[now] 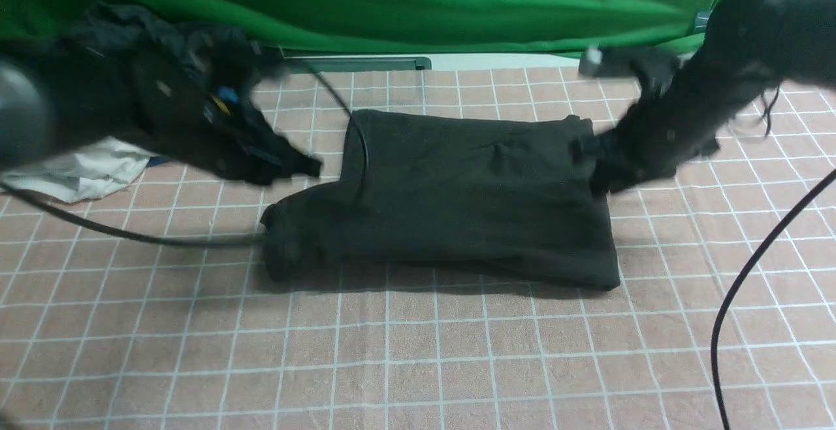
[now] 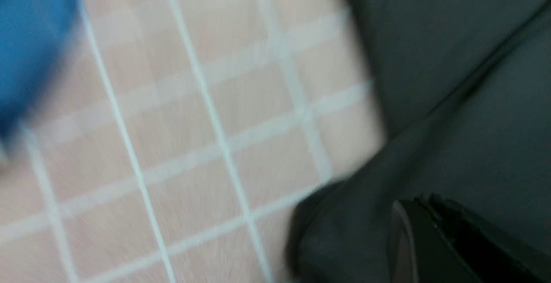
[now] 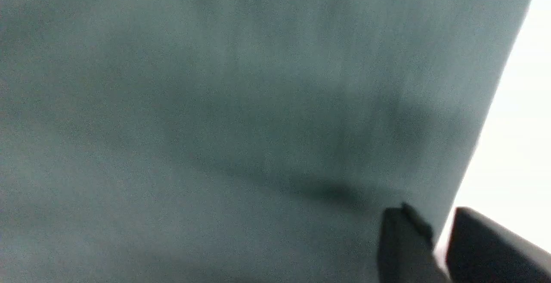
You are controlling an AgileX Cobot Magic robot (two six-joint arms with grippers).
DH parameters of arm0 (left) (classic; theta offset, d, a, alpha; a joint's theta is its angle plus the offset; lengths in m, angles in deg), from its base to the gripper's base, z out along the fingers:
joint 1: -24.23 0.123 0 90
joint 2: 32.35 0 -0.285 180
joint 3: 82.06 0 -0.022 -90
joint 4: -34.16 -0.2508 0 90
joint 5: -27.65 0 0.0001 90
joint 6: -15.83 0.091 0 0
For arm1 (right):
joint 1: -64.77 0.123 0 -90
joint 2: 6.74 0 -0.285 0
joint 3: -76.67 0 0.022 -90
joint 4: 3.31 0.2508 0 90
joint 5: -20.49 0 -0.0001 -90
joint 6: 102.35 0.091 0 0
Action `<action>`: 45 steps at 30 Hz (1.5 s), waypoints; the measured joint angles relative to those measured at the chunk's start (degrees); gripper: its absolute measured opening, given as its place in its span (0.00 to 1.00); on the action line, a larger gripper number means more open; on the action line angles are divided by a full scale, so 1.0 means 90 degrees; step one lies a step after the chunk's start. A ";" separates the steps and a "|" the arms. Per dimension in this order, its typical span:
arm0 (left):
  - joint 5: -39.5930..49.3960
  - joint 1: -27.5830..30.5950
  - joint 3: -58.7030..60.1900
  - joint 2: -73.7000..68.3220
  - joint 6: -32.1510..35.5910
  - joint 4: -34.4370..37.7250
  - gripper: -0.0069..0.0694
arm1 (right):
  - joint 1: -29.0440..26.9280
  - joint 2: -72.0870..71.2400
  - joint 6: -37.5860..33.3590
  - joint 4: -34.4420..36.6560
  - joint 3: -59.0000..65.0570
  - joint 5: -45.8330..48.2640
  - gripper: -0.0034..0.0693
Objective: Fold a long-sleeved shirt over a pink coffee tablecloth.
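- the long-sleeved shirt [image 1: 457, 195], black, lies folded into a rough rectangle on the pink coffee tablecloth [image 1: 418, 351], about midway between its left and right edges and nearer the far edge than the near one; one narrower part juts toward the left edge at the shirt's near-left corner.
- the left gripper [image 1: 307, 167] hangs blurred just beside the shirt's left border; in the left wrist view its fingers [image 2: 430, 240] are pressed together over dark cloth, and the frames do not show fabric caught between them.
- the right gripper [image 1: 597, 168] sits at the shirt's right border, touching or just above it; in the right wrist view its fingers [image 3: 404, 244] stand slightly apart at the fabric's edge, and whether cloth lies between them cannot be told.
- a bunch of white, blue and dark garments [image 1: 98, 168] lies near the far-left corner.
- a green backdrop cloth [image 1: 418, 5] hangs beyond the far edge.
- black cables [image 1: 751, 266] cross the tablecloth on both sides.
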 joint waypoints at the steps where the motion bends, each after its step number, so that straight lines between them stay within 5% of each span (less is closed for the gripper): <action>1: -0.0057 0.0000 0.0043 0.0258 0.0138 0.0116 0.11 | -0.0008 0.0009 0.0000 0.0000 -0.0090 -0.0089 0.36; 5: -0.0487 -0.0099 0.0659 0.2188 0.0638 0.0596 0.11 | -0.0057 0.0309 0.0006 0.0000 -0.0639 -0.0594 0.63; 9: -0.0623 -0.0148 0.1478 0.3693 0.0717 0.0693 0.11 | -0.0214 0.0936 0.0087 0.0015 -0.1058 -0.0692 0.72; 16: -0.0641 -0.0148 0.3040 0.6077 0.0725 0.0773 0.11 | -0.0402 0.1858 0.0120 0.0038 -0.1563 -0.0706 0.66; 26: -0.0543 -0.0148 0.3783 0.7847 0.0725 0.0852 0.11 | -0.0402 0.2321 -0.0714 0.0643 -0.2093 -0.1195 0.28; 32: -0.0209 -0.0148 0.3783 0.7866 0.0725 0.0734 0.11 | -0.0396 0.2327 -0.0971 0.0657 -0.2302 -0.1519 0.34; 38: -0.0056 -0.0148 0.3783 0.7916 0.0719 0.0725 0.11 | -0.0396 0.1779 -0.0971 0.0113 -0.2437 -0.0573 0.68; 41: -0.0069 -0.0148 0.3799 0.8114 0.0747 0.0829 0.11 | -0.0396 0.1038 -0.0839 -0.0331 -0.2329 0.0003 0.66; 45: -0.0069 -0.0148 0.3822 0.8489 0.0850 0.0856 0.11 | -0.0396 0.0088 -0.0711 -0.0574 -0.1779 0.0290 0.49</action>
